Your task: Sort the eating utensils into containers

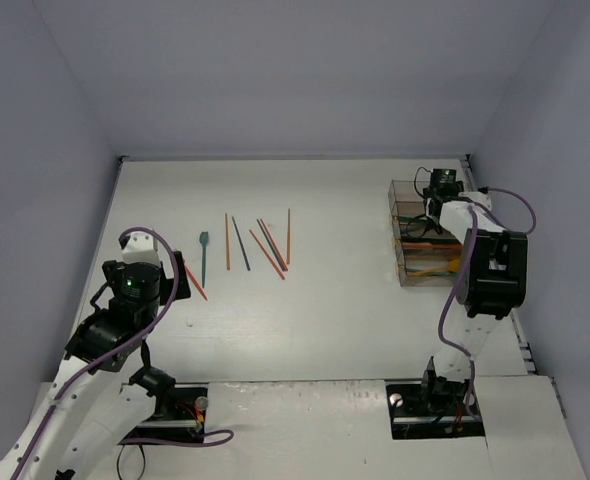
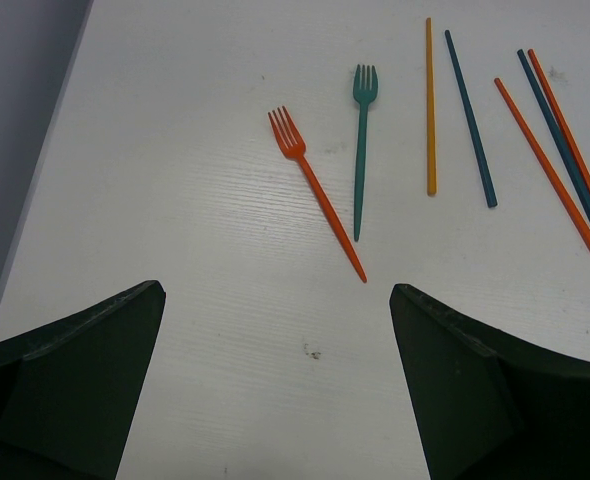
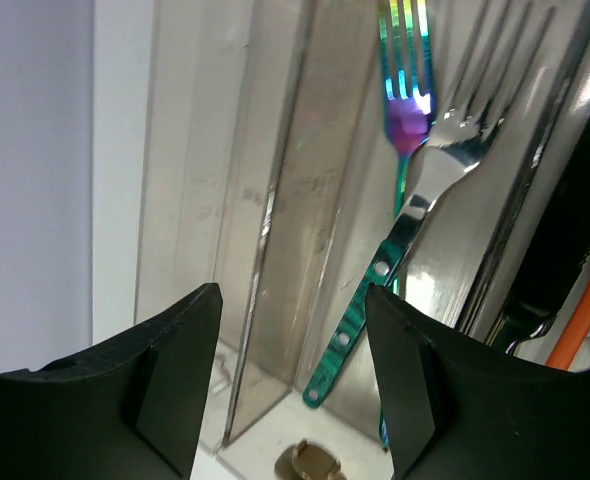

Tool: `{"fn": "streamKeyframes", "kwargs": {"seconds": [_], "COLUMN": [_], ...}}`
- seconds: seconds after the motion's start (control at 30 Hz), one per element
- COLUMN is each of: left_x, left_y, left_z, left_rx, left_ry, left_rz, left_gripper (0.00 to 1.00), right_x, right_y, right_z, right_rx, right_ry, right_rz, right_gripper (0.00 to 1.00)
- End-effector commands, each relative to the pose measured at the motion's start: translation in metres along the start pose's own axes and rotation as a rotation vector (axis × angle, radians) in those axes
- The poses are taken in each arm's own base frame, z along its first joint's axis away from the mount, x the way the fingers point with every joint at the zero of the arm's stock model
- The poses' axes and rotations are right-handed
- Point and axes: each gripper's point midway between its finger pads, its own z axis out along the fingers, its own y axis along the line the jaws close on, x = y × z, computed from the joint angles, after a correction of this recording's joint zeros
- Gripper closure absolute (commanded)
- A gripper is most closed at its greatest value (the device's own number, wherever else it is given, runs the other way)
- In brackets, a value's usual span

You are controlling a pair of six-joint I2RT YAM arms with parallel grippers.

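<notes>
The loose utensils lie on the white table. An orange fork (image 2: 315, 195) and a teal fork (image 2: 360, 150) lie just ahead of my left gripper (image 2: 277, 290), which is open, empty and above the table. Beyond them are a yellow chopstick (image 2: 430, 105), a navy chopstick (image 2: 470, 115) and several more red, yellow and navy chopsticks (image 2: 550, 150). In the top view the forks (image 1: 201, 265) lie beside my left gripper (image 1: 178, 268). My right gripper (image 3: 293, 295) is open and empty over the clear bins (image 1: 403, 190). One bin holds a green-handled fork (image 3: 375, 290) and an iridescent fork (image 3: 407, 90).
A clear bin wall (image 3: 275, 250) stands directly below the right fingers. Black (image 3: 565, 250) and orange (image 3: 585, 320) utensils fill the neighbouring bins. The bins sit against the right wall (image 1: 535, 200). The left wall runs close to the left arm.
</notes>
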Motion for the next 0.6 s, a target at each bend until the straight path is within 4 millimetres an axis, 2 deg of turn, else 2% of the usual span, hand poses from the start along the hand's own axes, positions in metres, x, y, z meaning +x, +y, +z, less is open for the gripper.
{"fn": "streamKeyframes", "kwargs": {"seconds": [0.0,0.17,0.27,0.37,0.43,0.47,0.5,0.57], "left_x": [-0.015,-0.011,-0.009,-0.003,0.002,0.003,0.000,0.006], "left_y": [-0.001,-0.014,-0.023,-0.040,-0.045,-0.048,-0.051,-0.060], "left_z": [-0.001,0.002,0.006,0.018,0.029,0.034,0.039,0.049], "left_rx": [0.001,0.042,0.061,0.069,0.040,0.025,0.011,0.003], "left_ry": [-0.047,-0.007,0.029,0.106,0.148,0.166,0.180,0.236], "left_rz": [-0.034,-0.064,-0.098,-0.165,-0.183,-0.193,-0.205,-0.218], "left_gripper": [0.05,0.05,0.05,0.05,0.05,0.05,0.05,0.05], "right_x": [-0.031,-0.027,-0.023,-0.012,-0.002,0.003,0.009,0.018], "right_y": [0.075,0.100,0.103,0.102,0.096,0.092,0.087,0.075], "right_z": [-0.067,-0.121,-0.141,-0.169,-0.178,-0.181,-0.184,-0.190], "right_rx": [-0.240,-0.421,-0.498,-0.627,-0.677,-0.699,-0.719,-0.749], "right_ry": [-0.017,0.065,0.107,0.175,0.224,0.249,0.277,0.323], "right_rz": [-0.069,-0.278,-0.376,-0.540,-0.622,-0.663,-0.700,-0.759], "right_gripper": [0.43,0.42,0.38,0.30,0.22,0.15,0.02,0.00]}}
